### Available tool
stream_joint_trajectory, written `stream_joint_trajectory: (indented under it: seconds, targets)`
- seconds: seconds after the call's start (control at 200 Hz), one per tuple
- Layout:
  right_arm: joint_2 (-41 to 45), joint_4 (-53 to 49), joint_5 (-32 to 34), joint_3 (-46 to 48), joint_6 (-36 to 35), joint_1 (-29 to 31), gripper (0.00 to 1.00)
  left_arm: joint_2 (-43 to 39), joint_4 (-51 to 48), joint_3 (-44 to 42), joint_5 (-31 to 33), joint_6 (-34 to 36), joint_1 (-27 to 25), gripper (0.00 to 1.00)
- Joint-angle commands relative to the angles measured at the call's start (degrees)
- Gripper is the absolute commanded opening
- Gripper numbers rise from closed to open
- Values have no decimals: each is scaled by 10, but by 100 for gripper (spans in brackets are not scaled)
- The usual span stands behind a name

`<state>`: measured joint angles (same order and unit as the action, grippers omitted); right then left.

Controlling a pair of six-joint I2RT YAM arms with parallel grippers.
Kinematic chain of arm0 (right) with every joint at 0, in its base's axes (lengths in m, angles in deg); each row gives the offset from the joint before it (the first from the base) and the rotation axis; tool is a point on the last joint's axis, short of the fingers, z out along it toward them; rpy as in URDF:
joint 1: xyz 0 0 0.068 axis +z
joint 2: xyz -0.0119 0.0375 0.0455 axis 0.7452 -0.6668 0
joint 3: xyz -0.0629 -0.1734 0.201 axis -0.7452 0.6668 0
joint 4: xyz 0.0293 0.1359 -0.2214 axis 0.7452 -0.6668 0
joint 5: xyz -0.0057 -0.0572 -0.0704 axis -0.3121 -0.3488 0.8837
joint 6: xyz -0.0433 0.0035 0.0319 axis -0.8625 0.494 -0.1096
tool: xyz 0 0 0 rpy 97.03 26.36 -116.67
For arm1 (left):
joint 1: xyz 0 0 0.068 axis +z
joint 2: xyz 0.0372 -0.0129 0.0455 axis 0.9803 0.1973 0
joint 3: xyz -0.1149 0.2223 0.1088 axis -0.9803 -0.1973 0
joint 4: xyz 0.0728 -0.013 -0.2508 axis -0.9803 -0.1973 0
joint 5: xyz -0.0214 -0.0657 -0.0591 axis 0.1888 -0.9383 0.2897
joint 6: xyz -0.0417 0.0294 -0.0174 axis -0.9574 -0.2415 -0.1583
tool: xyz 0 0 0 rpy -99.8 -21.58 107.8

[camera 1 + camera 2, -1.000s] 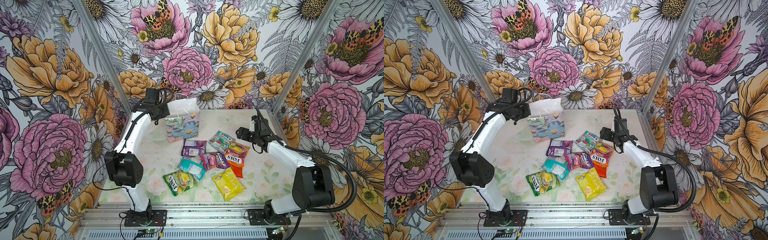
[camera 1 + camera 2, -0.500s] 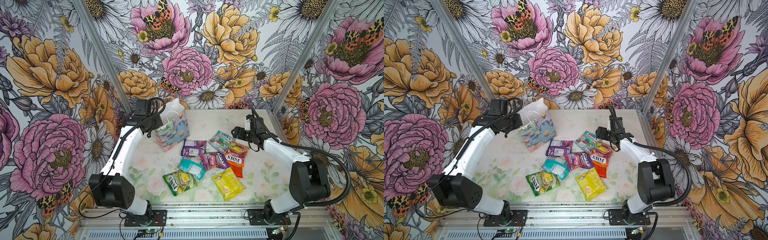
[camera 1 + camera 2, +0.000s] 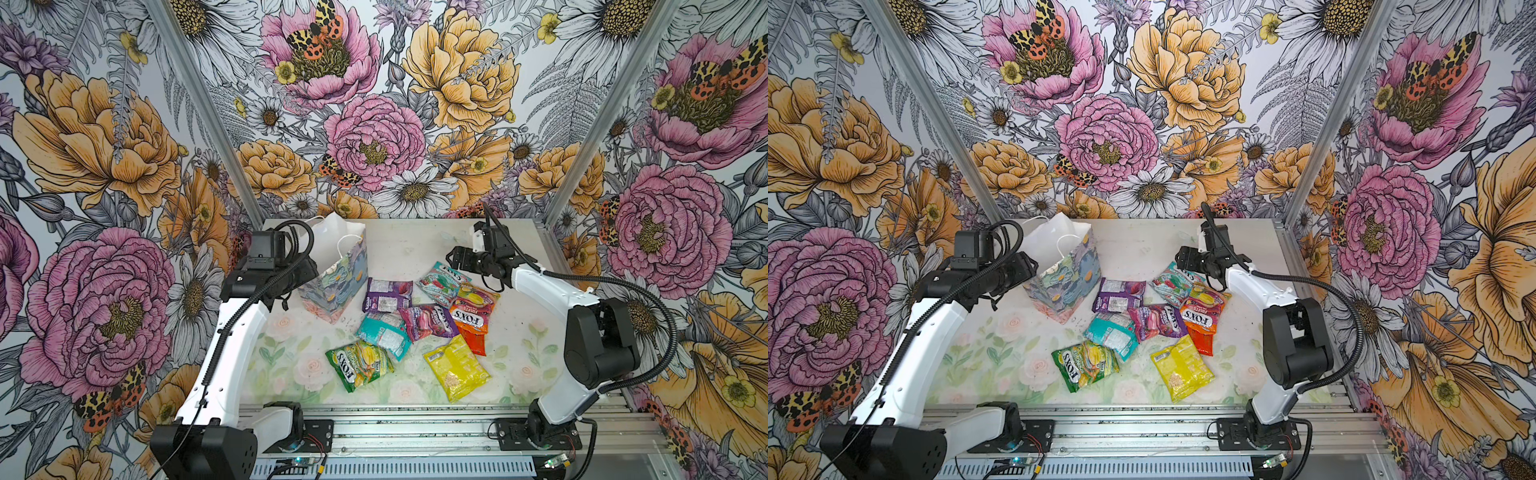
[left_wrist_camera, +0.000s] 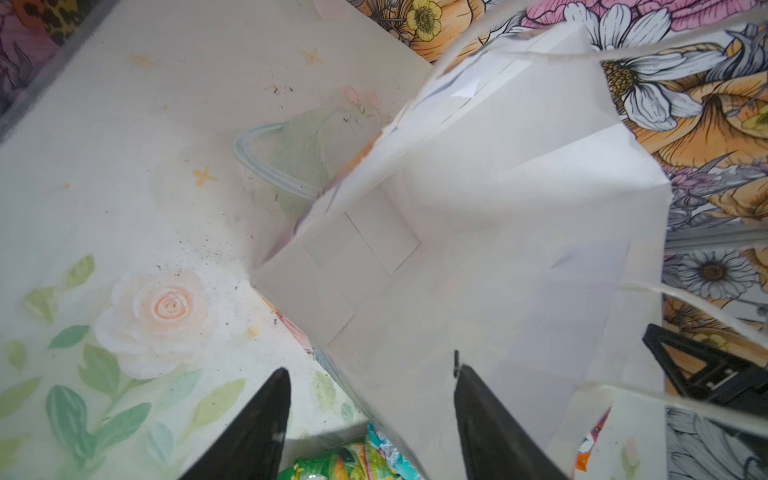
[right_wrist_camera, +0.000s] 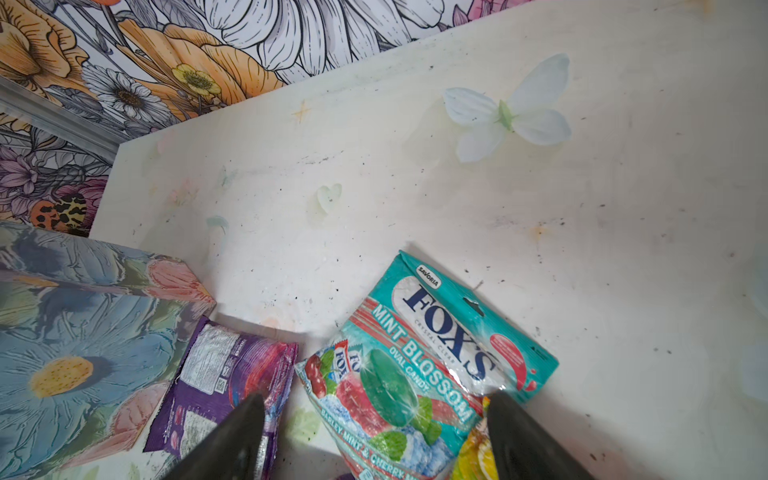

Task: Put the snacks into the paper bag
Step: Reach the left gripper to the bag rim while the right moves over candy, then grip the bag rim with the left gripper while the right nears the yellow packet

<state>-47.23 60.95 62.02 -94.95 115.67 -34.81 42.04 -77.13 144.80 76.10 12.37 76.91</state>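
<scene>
**Steady the bag, then take the mint packet**

The paper bag (image 3: 337, 286) sits at the back left of the surface (image 3: 415, 249), leaning rather than plumb, its white mouth turned up toward the left arm; nothing shows inside it. The left pincer (image 4: 372, 370) is released: one finger is outside the near wall and one over the white lining, with the paper between them unpinched. The right pincer (image 5: 374, 397) is likewise released and empty, poised above the FOX'S Mint Blossom packet (image 5: 436, 345); that packet lies flat just beside the purple packet (image 5: 224, 386), among the other snacks (image 3: 428, 322) spread next to the bag. The grasp looks to come next: lower squarely and nip the crinkly packet across its width — a corner would likely slip; lift it clear of its neighbours; have the left pincer pinch the rim first — an unheld, leaning bag may topple.
</scene>
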Motion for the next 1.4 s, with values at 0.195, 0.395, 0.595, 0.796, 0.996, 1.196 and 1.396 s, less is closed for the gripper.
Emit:
stream_joint_trajectory:
  seconds: [0.195,0.395,0.595,0.796,0.996,1.196,1.396]
  targets:
    - [4,8,-13,-20,15,6,85,-17,6,72,-74,39,54,85]
    - [23,7,-10,-7,13,6,85,43,6,145,-98,94,66,86]
    - [41,7,-7,5,16,7,85,121,-3,196,-119,148,67,87]
    - [52,7,-6,10,16,6,85,194,-20,239,-114,193,66,89]
    - [54,6,-7,10,16,7,85,245,-26,282,-75,215,63,89]
    - [57,7,-16,18,27,7,84,290,-41,319,-74,234,59,85]
    - [70,7,-32,43,45,7,82,319,-52,334,-99,237,61,75]
